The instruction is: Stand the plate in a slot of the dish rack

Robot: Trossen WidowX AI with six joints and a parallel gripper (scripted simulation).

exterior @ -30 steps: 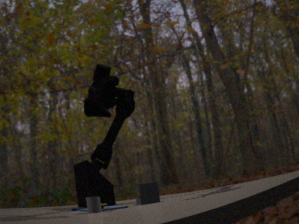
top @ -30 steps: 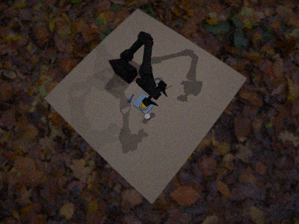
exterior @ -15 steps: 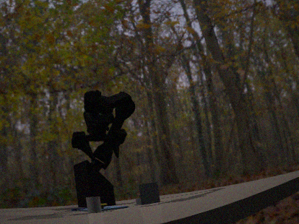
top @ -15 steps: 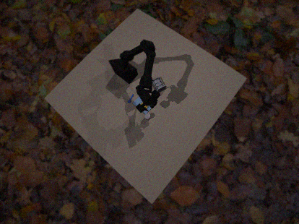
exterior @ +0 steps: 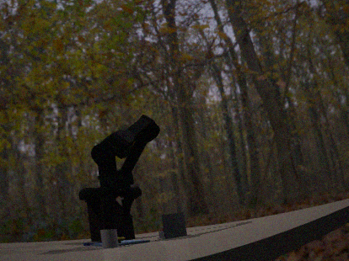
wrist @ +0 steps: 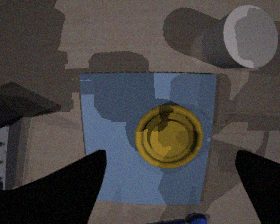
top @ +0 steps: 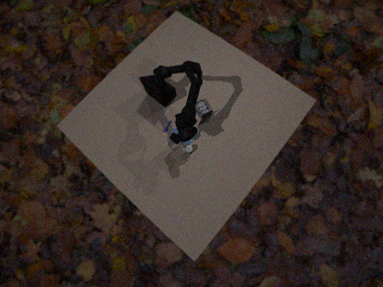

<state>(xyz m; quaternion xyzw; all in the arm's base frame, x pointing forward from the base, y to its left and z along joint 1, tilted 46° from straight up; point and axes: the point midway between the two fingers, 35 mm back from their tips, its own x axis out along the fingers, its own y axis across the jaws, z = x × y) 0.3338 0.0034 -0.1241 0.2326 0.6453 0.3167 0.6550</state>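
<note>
Fingertips of one gripper (wrist: 168,197), two dark wedges spread wide with nothing between them, frame the near edge of the wrist view. Just beyond lies one blue spoon (wrist: 176,223). Next comes one blue mat (wrist: 113,141) carrying one yellow plate (wrist: 169,136), lying flat. Farther off, one white cup (wrist: 250,36) stands upright. In the top view, one dish rack (top: 203,107) stands beside the arm (top: 191,95) on the table (top: 259,118).
</note>
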